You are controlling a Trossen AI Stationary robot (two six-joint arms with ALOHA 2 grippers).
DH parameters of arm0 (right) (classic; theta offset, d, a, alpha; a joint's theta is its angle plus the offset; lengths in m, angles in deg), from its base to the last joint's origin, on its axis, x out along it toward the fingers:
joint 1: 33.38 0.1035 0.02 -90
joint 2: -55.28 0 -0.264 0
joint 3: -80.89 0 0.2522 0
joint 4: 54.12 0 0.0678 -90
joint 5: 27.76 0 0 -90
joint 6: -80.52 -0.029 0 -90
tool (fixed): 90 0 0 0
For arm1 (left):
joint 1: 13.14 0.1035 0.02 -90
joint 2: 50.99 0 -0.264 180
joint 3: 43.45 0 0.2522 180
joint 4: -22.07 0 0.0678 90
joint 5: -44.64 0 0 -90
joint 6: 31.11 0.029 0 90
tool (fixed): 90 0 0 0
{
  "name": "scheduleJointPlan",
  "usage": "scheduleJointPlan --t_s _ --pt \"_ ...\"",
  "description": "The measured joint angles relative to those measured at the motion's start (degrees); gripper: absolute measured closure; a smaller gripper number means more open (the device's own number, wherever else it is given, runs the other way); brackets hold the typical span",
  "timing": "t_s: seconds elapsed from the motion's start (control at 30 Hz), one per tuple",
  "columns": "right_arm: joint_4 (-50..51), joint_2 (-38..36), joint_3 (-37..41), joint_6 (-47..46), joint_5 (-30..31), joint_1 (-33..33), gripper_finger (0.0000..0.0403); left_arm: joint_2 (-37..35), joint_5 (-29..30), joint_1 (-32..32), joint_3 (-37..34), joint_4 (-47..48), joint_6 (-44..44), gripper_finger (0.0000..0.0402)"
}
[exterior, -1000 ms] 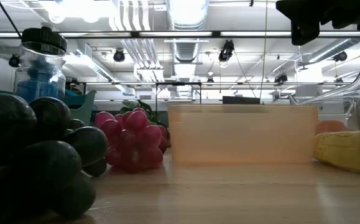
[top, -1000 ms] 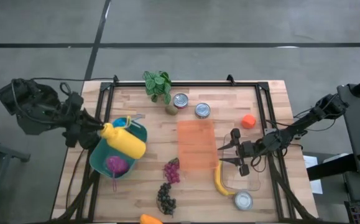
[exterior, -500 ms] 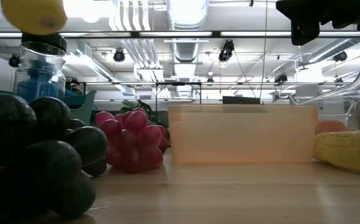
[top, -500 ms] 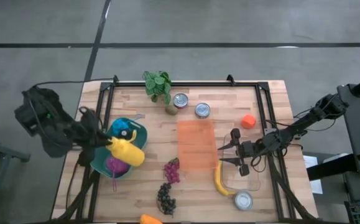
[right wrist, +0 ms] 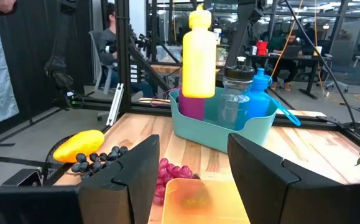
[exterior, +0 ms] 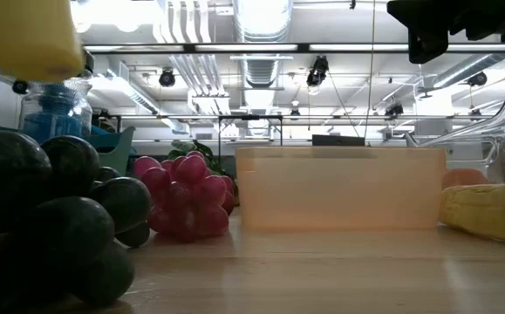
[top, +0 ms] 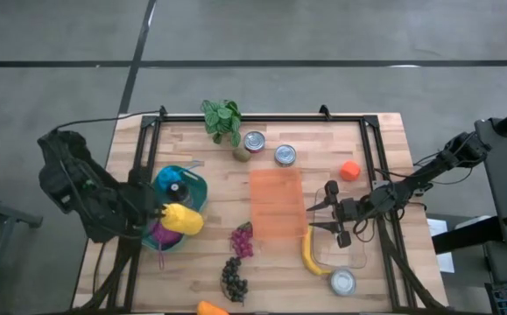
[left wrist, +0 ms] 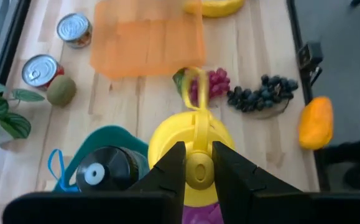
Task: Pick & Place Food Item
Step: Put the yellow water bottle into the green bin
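Note:
A yellow squeeze bottle [top: 183, 219] hangs upright from my left gripper [top: 158, 214], which is shut on it above the near end of the teal bin [top: 196, 183]. In the right wrist view the bottle [right wrist: 199, 56] stands clear above the bin [right wrist: 220, 127]. In the low view its lower end [exterior: 32, 39] shows at the top left. My right gripper [top: 327, 214] waits open by the banana [top: 310, 254], to the right of the orange translucent container [top: 277, 201]. My left gripper [left wrist: 197, 155] pinches the yellow bottle's cap end [left wrist: 197, 174] between its two fingers [left wrist: 169, 167], coming from above and pointing down. The bottle hangs upright below the fingers with its body [left wrist: 192, 134] lifted clear of the bin.
The bin holds a clear bottle with a black lid [top: 175, 187] and a purple item [top: 160, 234]. Red grapes [top: 242, 241], dark grapes [top: 234, 278] and a mango [top: 211, 308] lie toward the near edge. Two cans [top: 269, 149], a kiwi and a plant [top: 222, 118] sit far; an orange fruit [top: 349, 170] right.
My left gripper has moved toward the table's near edge with the yellow bottle. The bottle, which lay slanted across the bin a second ago, now hangs nearly upright. It has come into the low view at the top left.

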Motion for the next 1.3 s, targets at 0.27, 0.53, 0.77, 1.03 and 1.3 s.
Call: scheduleJointPlan --t_s 0.27,0.53,0.77,1.03,1.3 --pt "0.0 0.0 0.0 0.0 0.0 0.0 0.0214 0.4 -4.7 4.2 -2.9 0.0 0.3 0.0335" --pt "0.0 0.0 0.0 0.0 0.0 0.0 0.0214 0.4 -8.9 6.9 -7.0 0.0 2.4 0.0335" --pt "0.0 0.0 0.0 0.0 0.0 0.0 0.0214 0.4 -8.9 7.3 -9.2 0.0 3.4 0.0335" --pt "0.0 0.0 0.0 0.0 0.0 0.0 0.0214 0.4 -8.9 7.8 -9.9 0.1 3.6 0.0335" --pt "0.0 0.0 0.0 0.0 0.0 0.0 0.0214 0.4 -8.9 8.0 -9.9 0.0 3.8 0.0335"
